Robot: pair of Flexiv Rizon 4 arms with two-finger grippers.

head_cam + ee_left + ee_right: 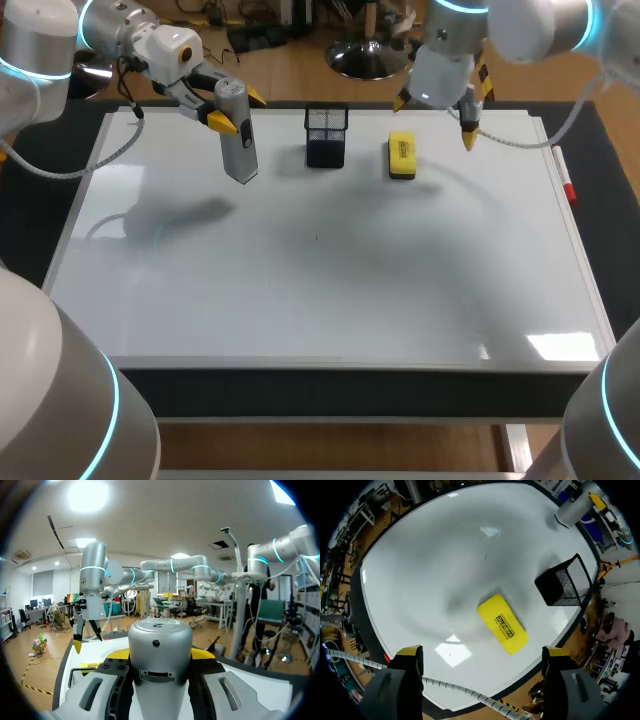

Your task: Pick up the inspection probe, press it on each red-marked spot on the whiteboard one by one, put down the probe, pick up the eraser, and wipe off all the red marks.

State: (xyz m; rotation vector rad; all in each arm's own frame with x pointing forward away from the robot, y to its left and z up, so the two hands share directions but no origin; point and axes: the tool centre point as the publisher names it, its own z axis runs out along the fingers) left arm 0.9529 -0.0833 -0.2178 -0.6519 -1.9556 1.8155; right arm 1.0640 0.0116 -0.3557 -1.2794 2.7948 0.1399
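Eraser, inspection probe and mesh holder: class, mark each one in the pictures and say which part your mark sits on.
eraser [401,156], head view, its yellow top face
inspection probe [240,150], head view, its grey body
mesh holder [326,152], head view, its front wall

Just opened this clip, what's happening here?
The left gripper is shut on the silver inspection probe, holding it over the far left part of the whiteboard, seemingly lifted off the surface. The right gripper hangs open near the yellow eraser, which lies flat beside a black mesh holder. A red marker lies at the board's right edge. No red marks stand out.
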